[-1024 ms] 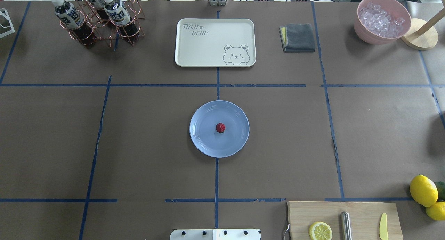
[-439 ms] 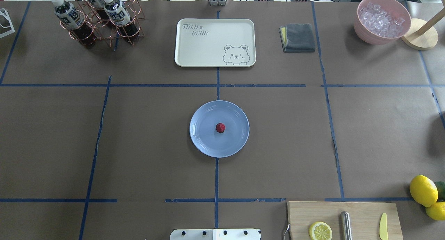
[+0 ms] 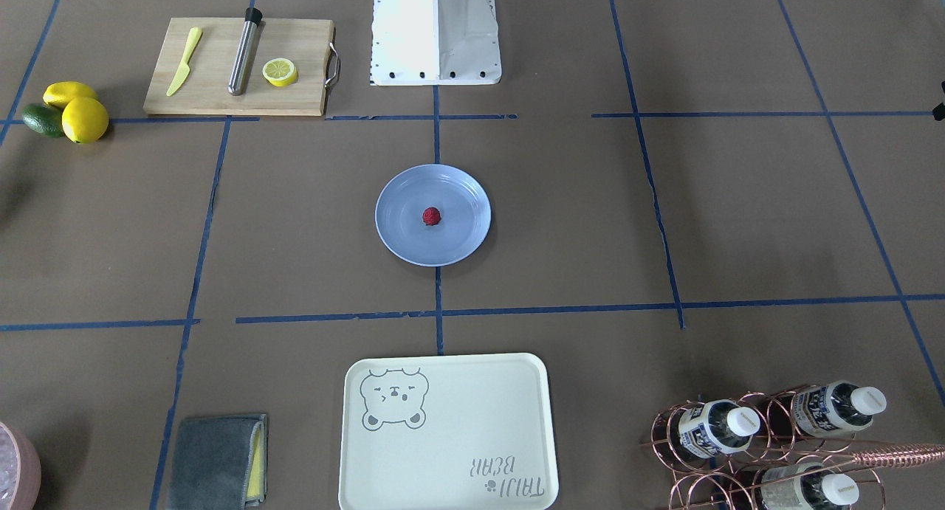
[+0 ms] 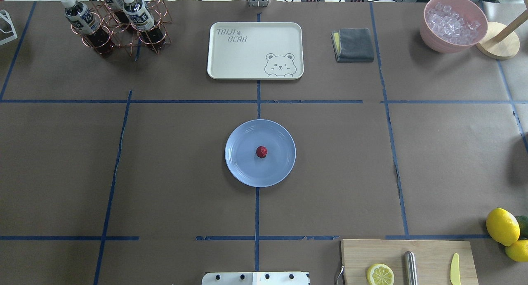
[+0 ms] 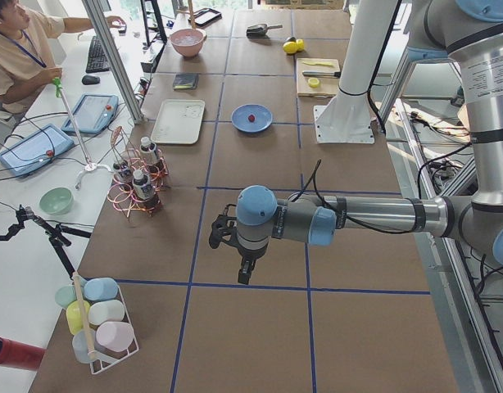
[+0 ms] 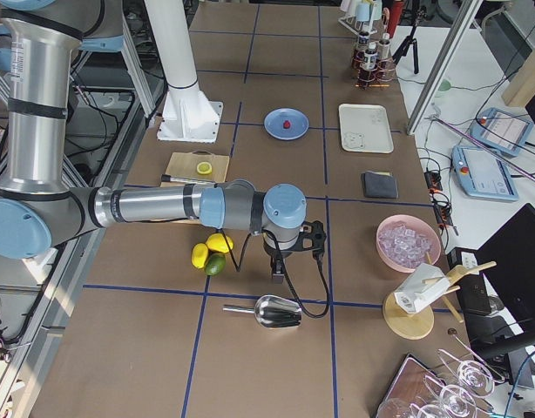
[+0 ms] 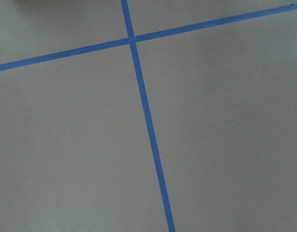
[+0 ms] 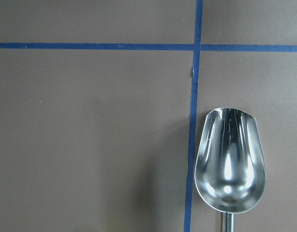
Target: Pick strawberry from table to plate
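Observation:
The small dark-red strawberry [image 4: 261,151] lies near the middle of the light-blue plate [image 4: 239,171], which sits at the centre of the brown-paper table [image 4: 165,153]. The front-facing view shows the same strawberry [image 3: 431,215] on the plate [image 3: 399,237]. Neither arm appears in those two views. In the exterior left view my left gripper [image 5: 244,275] hangs over bare table far from the plate [image 5: 239,124]. In the exterior right view my right gripper [image 6: 277,273] hangs above a metal scoop, also far from the plate [image 6: 274,129]. Open or shut I cannot tell for either.
A cream bear tray [image 4: 231,50], a bottle rack [image 4: 119,25], a grey cloth [image 4: 354,45] and a pink bowl of ice [image 4: 453,23] line the far side. A cutting board [image 4: 429,252] and lemons [image 4: 502,226] sit near right. The scoop [image 8: 230,159] lies under my right wrist.

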Robot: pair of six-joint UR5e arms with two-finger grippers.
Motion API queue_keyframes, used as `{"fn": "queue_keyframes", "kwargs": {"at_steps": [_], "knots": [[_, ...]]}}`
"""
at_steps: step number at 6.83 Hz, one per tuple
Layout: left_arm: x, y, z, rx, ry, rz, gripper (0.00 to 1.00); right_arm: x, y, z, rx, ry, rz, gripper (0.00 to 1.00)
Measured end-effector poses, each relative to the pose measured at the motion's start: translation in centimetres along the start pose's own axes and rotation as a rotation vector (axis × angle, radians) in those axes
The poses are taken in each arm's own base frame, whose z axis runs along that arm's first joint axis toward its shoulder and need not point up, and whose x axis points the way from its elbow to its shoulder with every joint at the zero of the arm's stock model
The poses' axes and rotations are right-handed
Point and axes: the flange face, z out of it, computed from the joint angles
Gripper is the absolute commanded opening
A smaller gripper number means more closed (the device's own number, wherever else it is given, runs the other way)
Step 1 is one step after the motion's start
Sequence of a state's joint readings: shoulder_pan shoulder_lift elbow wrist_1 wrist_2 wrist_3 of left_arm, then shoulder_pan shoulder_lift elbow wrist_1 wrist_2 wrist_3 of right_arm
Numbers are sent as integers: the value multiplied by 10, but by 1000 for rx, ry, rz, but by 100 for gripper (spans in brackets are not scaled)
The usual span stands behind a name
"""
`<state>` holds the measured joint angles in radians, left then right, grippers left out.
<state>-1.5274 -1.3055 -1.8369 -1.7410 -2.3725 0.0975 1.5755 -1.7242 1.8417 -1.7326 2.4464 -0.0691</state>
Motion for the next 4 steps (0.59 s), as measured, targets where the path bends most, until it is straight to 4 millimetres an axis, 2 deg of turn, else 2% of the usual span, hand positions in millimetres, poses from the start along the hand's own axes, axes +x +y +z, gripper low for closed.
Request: {"fn": "queue_keyframes", "kwargs": {"at_steps": [1,4], "knots": [[-1,-8,0,6,-2,6,100,0,0,0,1,3,-5,100],[1,-47,-10,-81,5,-89,100,1,-1,-2,20,31,-29,100]]}}
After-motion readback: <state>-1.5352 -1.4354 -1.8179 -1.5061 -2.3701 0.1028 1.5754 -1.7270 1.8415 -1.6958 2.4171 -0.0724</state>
